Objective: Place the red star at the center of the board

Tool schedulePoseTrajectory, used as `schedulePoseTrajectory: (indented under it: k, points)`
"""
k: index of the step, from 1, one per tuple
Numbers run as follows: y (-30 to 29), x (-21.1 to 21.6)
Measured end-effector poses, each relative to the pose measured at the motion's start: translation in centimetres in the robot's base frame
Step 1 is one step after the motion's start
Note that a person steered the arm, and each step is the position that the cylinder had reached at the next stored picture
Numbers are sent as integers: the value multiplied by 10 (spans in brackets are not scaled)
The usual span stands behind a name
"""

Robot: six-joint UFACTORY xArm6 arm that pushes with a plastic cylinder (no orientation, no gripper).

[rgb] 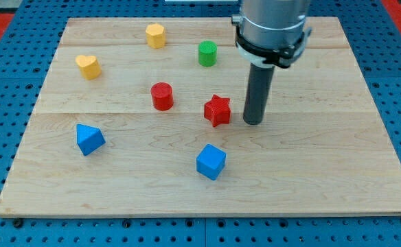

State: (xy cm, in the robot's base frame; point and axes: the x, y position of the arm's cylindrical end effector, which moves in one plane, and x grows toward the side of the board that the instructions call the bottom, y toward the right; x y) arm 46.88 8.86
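Observation:
The red star (217, 110) lies near the middle of the wooden board (324, 158). My tip (253, 122) rests on the board just to the star's right, a small gap apart from it. The dark rod rises from the tip to the grey arm body at the view's top. A red cylinder (162, 96) stands to the star's left.
A green cylinder (207, 53) is above the star. A yellow hexagonal block (156, 35) and a yellow heart (88, 66) sit toward the upper left. A blue triangular block (89, 138) is at the left, and a blue cube (211, 162) lies below the star.

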Motion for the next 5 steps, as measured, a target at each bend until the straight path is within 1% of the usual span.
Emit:
schedulePoseTrajectory:
  k: [1,3,4,5]
  points:
    - [3,10]
    - [-11,10]
    - [-31,7]
    - [-69,-3]
